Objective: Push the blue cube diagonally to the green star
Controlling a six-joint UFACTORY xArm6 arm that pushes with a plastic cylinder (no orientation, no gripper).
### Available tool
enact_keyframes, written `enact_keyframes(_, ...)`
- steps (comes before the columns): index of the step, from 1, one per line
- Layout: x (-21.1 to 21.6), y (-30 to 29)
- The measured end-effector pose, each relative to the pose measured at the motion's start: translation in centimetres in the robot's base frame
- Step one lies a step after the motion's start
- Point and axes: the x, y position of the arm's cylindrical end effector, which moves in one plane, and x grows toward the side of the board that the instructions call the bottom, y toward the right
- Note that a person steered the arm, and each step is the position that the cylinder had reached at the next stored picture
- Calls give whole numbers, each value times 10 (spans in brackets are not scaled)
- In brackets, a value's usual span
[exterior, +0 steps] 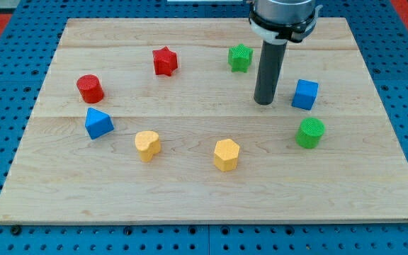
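Note:
The blue cube [304, 94] sits on the wooden board at the view's right. The green star [240, 57] lies up and to the left of it, near the board's top edge. My tip [263, 102] rests on the board just left of the blue cube, with a small gap between them, and below and right of the green star. The dark rod rises from the tip to the arm at the view's top.
A green cylinder [310, 132] stands just below the blue cube. A yellow hexagon [226, 154] and a yellow heart [147, 145] lie lower down. A red star [165, 61], a red cylinder [90, 88] and a blue triangle [98, 124] are at the left.

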Motion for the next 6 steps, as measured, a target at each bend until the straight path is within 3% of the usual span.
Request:
enact_keyframes(2,19,10)
enact_keyframes(4,-10,51)
enact_keyframes(6,-35,-66)
